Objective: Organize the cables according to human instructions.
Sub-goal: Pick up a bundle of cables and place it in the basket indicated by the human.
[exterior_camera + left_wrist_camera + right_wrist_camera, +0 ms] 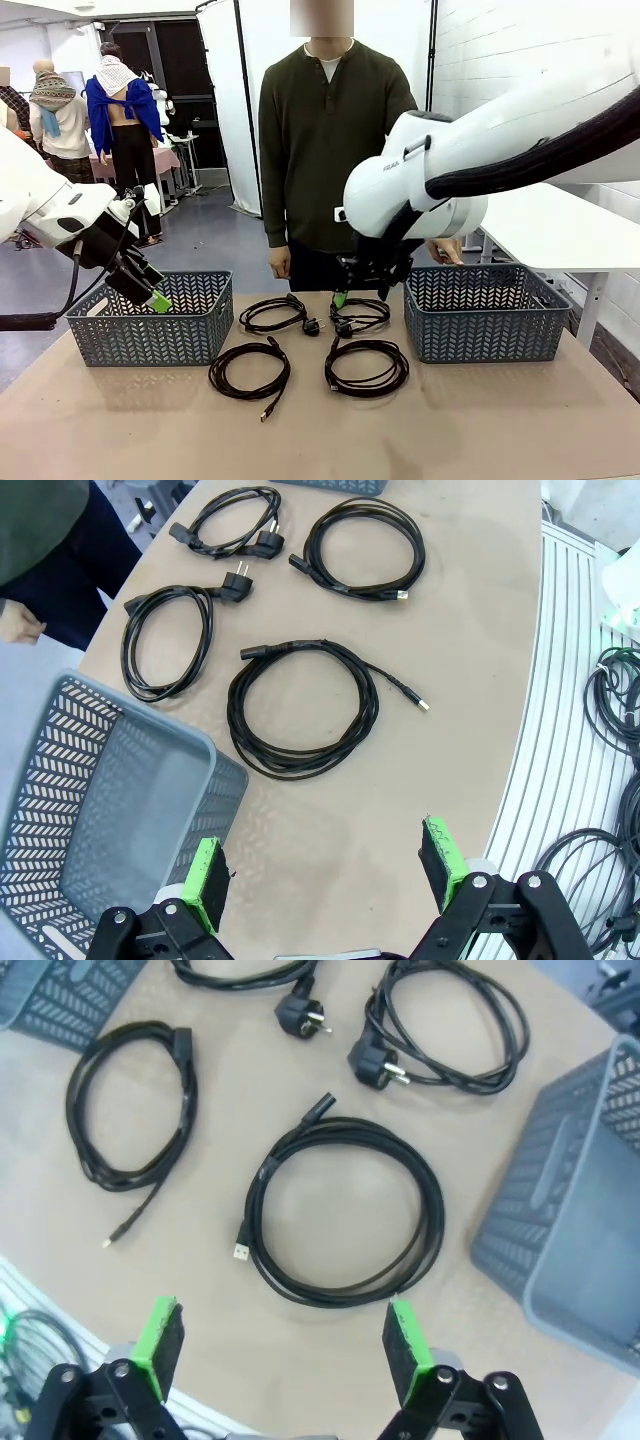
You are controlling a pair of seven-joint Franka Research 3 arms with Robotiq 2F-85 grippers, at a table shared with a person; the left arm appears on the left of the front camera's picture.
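Four black coiled cables lie between two baskets: far left, far right, near left, near right. My left gripper hangs open over the left basket's rim. In its wrist view the left gripper is empty, with the near-left coil ahead of it. My right gripper is open well above the near-right coil. The right gripper holds nothing, and the near-right coil lies below it. The human stands at the far side, hands down.
A grey-blue basket stands at the table's left and another at the right. The left basket's rim sits close under my left fingers. Loose cables lie off the table's edge. Bare table runs along the near side.
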